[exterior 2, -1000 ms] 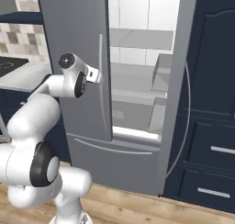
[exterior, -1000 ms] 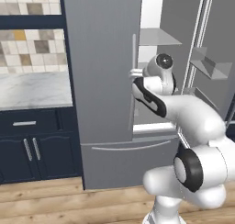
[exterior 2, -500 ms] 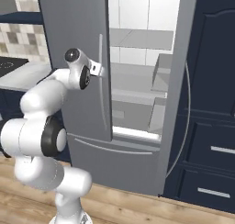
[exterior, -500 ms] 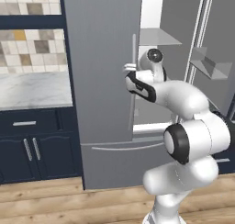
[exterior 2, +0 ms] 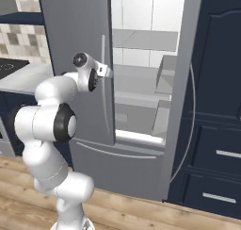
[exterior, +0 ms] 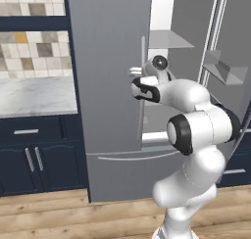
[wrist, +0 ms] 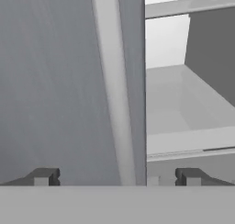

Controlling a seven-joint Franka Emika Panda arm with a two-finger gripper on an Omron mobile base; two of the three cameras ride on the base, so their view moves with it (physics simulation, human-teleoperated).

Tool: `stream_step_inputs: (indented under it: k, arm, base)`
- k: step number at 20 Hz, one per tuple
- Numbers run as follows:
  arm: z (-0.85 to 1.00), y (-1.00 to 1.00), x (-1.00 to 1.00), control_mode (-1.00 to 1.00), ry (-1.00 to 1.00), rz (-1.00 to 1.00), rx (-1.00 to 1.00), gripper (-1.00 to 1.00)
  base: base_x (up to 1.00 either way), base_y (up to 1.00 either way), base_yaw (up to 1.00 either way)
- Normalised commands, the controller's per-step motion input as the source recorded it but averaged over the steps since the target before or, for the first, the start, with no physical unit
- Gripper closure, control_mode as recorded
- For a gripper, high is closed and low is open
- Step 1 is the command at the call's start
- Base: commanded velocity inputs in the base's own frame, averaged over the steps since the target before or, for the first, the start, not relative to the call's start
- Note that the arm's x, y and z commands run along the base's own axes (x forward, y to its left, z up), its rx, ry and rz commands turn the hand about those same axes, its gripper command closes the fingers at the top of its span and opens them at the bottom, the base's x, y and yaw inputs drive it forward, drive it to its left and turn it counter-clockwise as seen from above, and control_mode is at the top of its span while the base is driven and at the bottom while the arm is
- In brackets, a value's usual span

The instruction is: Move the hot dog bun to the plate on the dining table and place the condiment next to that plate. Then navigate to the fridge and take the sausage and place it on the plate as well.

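Observation:
The grey fridge stands ahead with its left door shut and its right door swung open onto white inner shelves. My gripper is open, and the left door's long vertical handle runs up between its two fingertips. In the base views the gripper sits right at that handle, by the door's inner edge. The shelves that show hold nothing I can make out. The sausage, hot dog bun, plate, condiment and dining table are out of view.
A marble counter over navy cabinets adjoins the fridge on the left. Tall navy cabinets stand on the right. The open right door with its bins juts out beside the arm. Wooden floor lies below.
The hand has edged slightly further onto the left door's handle, and the elbow has folded in closer. The jaws stay open; the fridge and the views have not shifted.

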Motion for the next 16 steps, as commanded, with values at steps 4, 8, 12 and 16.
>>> stream_step_inputs:
  k: [4,8,12,16]
  arm:
    - [0.00,-0.07,0.56,-1.00,0.00,0.00,0.00,-1.00]
    - [0.00,-0.05,0.58,-1.00,0.00,0.00,-0.01,-1.00]
    - [-0.01,0.00,0.63,-1.00,0.00,0.00,0.00,-1.00]
    - [-0.08,0.00,0.67,-1.00,0.00,0.00,0.00,1.00]
  base:
    - [0.00,0.00,0.00]
    - [0.00,0.00,0.00]
    - [0.00,0.00,0.00]
    - [0.00,0.00,0.00]
